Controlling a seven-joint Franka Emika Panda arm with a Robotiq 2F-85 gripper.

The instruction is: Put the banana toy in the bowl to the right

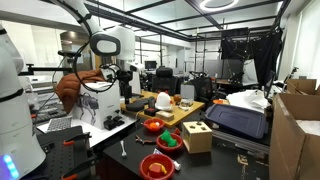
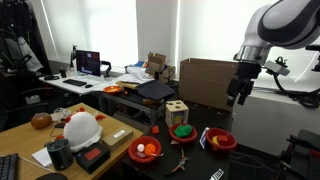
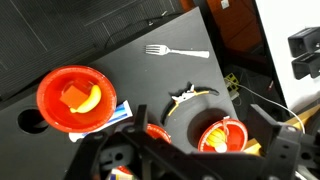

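In an exterior view, find the claw (image 1: 125, 88) hanging high over the far end of the dark tabletop (image 1: 120, 138), well apart from the red bowls (image 1: 170, 140). Cannot pick out the banana toy here: too small.

In an exterior view, see the claw up near the cardboard box (image 2: 205, 80). It is open. Look for the banana toy (image 2: 207, 140) as a slim yellow curve, seemingly at the rim of the rightmost bowl (image 2: 220, 141), though blurred.

In the wrist view, notice a yellow sliver inside a glossy round bowl, and a metal fork (image 3: 177, 51) lying on matte black.

Expect light, stiff, smooth plastic, probably a little slippery. Better to take hold across the middle of the curve, gently.
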